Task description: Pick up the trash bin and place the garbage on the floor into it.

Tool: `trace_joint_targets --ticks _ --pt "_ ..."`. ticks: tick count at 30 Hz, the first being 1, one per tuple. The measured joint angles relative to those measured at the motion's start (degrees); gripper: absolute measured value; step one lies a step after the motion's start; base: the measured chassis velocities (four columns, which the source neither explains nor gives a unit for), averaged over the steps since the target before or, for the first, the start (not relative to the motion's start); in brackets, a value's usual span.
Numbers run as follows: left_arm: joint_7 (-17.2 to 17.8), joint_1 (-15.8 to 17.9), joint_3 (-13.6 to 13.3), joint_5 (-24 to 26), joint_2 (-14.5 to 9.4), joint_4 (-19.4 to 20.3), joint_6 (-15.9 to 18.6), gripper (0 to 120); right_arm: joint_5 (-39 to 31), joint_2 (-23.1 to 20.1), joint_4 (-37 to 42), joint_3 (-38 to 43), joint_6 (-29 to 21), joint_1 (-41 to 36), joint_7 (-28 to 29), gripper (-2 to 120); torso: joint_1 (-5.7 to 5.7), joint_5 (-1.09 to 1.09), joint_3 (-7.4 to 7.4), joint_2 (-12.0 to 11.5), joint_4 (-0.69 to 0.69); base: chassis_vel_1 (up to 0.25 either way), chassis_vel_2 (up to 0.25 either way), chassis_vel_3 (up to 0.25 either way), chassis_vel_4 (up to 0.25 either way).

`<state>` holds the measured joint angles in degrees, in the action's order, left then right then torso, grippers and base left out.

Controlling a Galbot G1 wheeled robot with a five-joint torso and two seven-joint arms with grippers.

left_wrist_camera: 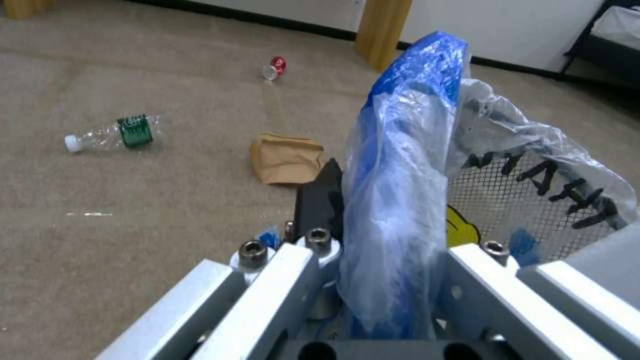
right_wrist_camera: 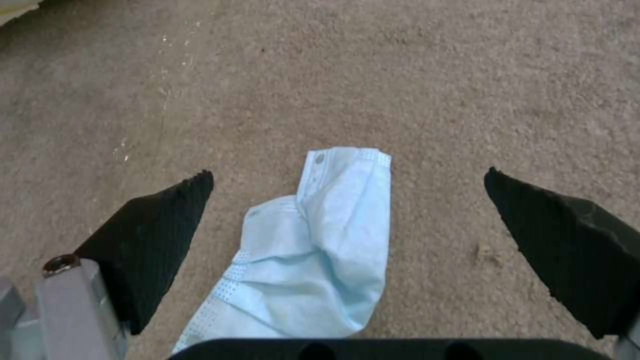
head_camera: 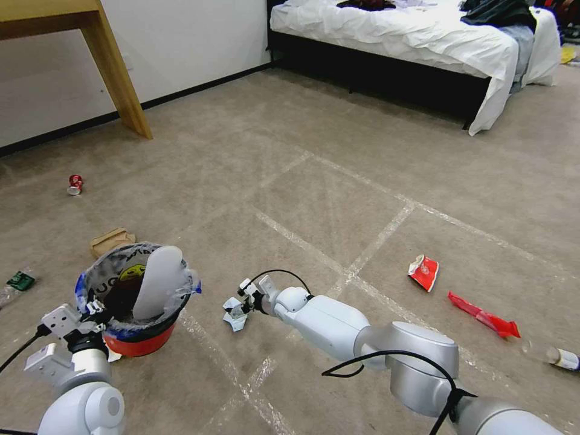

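My left end effector (head_camera: 96, 309) is clamped on the near rim of the small round red trash bin (head_camera: 142, 344), pinching the blue-edged clear plastic liner (left_wrist_camera: 400, 200) together with the wall. A white oblong foam piece (head_camera: 158, 281) already stands on end inside it. The bin looks light and fairly stiff, but the liner is slick film, so I judge the grip could creep if I swing it fast; holding rim and bag together is the right place.

My right end effector (head_camera: 237, 309) hangs low over the carpeted floor (head_camera: 338, 199) just beside the bin, its black ribbed pads (right_wrist_camera: 157, 235) spread wide apart on either side of a crumpled pale blue disposable face mask (right_wrist_camera: 320, 240). The mask is soft, nearly weightless and limp. It will fold instead of resisting, so I would close across its bunched middle, pressing down close to the carpet. Whether it lies quite flat there I cannot tell.

Other litter lies well apart: a red drink can (head_camera: 75, 183) near the wooden leg (head_camera: 118, 78), a flattened brown carton (head_camera: 111, 240) behind the bin, and a green-labelled clear bottle (left_wrist_camera: 110, 135).
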<state>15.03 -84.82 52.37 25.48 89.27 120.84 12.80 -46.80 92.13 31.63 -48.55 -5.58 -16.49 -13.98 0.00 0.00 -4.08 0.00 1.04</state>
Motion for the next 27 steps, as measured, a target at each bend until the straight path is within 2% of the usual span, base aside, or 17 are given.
trace_joint_targets --ticks 9,19,27 --pt "0.1 0.8 -0.1 0.1 -0.1 -0.9 0.1 4 0.0 0.0 -0.4 -0.1 0.2 -0.1 -0.6 100 0.00 0.01 0.00 0.0 0.02 0.032 0.034 -0.039 -0.038" --pt "0.3 0.8 0.3 0.1 -0.2 -1.2 0.2 4 -0.3 0.1 -0.8 -0.5 1.6 -0.8 -0.2 100 0.00 0.00 0.00 0.0 -0.04 0.130 0.157 -0.120 -0.137" --pt "0.1 0.1 -0.2 -0.2 0.2 -0.6 0.2 4 1.9 0.0 -3.2 1.9 -0.2 -0.6 2.1 100 0.00 0.01 0.00 0.0 0.05 -0.029 -0.032 0.016 0.017"
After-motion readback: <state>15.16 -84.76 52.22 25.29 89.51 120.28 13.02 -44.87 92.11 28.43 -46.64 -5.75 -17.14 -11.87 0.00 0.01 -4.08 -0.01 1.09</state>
